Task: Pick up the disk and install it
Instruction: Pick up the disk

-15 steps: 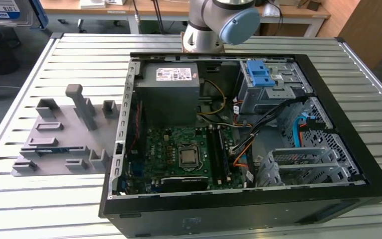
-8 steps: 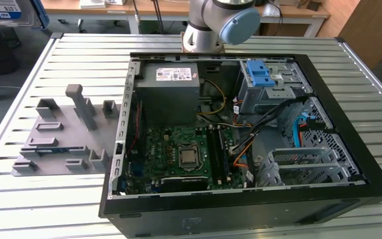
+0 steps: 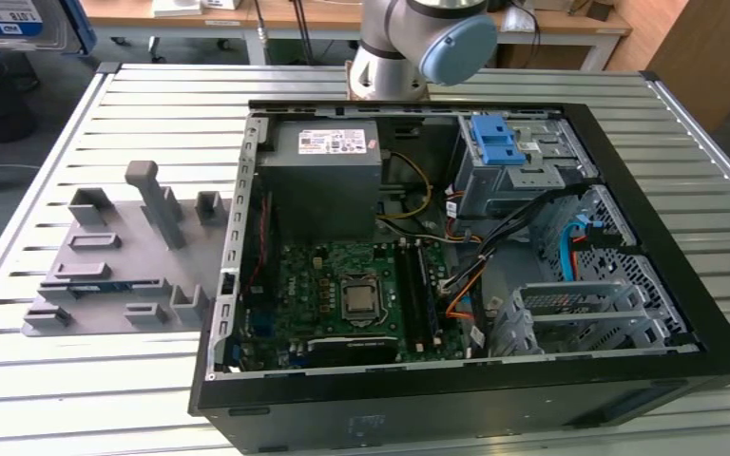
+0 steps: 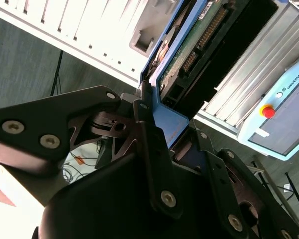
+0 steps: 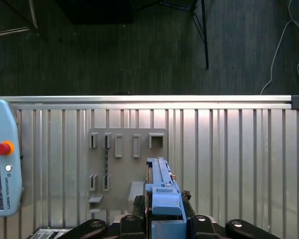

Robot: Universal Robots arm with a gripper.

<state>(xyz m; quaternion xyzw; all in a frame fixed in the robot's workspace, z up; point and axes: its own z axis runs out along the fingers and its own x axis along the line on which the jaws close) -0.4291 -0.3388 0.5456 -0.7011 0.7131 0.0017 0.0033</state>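
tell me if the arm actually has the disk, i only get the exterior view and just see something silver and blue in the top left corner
Observer: Yes. In the second wrist view the fingers are closed on the blue carrier of the disk.
Operator: where is it relative to the grey holder
Observer: In the first wrist view the disk sits edge-on to the camera, with the grey slotted fixture behind it on the slatted table.
Operator: i see the label side, what's on the other face
Observer: The second wrist view shows a green circuit board with a row of connector pins.
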